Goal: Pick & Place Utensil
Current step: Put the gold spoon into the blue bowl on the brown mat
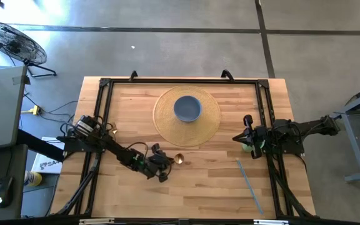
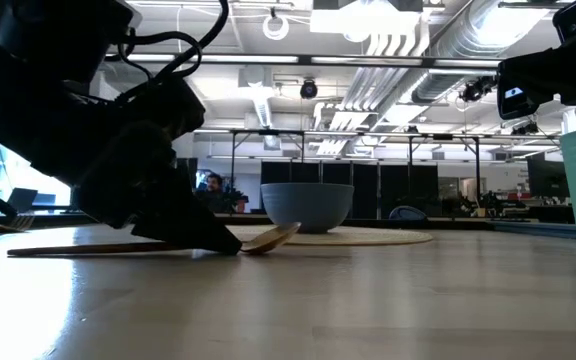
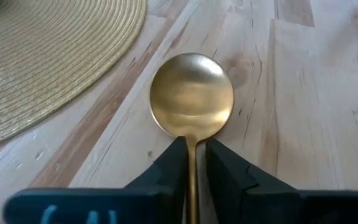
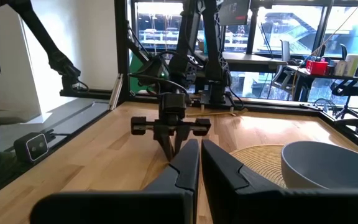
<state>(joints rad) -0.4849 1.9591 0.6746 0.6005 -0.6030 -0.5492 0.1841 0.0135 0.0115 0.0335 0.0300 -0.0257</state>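
The wooden desk (image 1: 205, 181) fills the middle of the room, framed by a black rail. Toward its far side lies a round woven placemat (image 1: 167, 115), and a blue-grey bowl (image 1: 187, 107) sits in the middle of it.

The left arm reaches in across the near left of the desk, its left gripper (image 1: 165, 164) low over the wood just short of the mat's near edge. Its jaws are closed on the handle of a gold spoon (image 3: 192, 99), right behind the spoon's bowl; the spoon lies flat on the wood, bowl face up, beside the mat's rim and not on it. From desk level the spoon's tip sticks out past the dark gripper, in front of the bowl.

The right arm waits at the right edge of the desk, the right gripper (image 4: 199, 163) pointing in toward the mat, jaws nearly closed on nothing.

A thin grey strip (image 1: 249, 185) lies loose on the near right of the desk.
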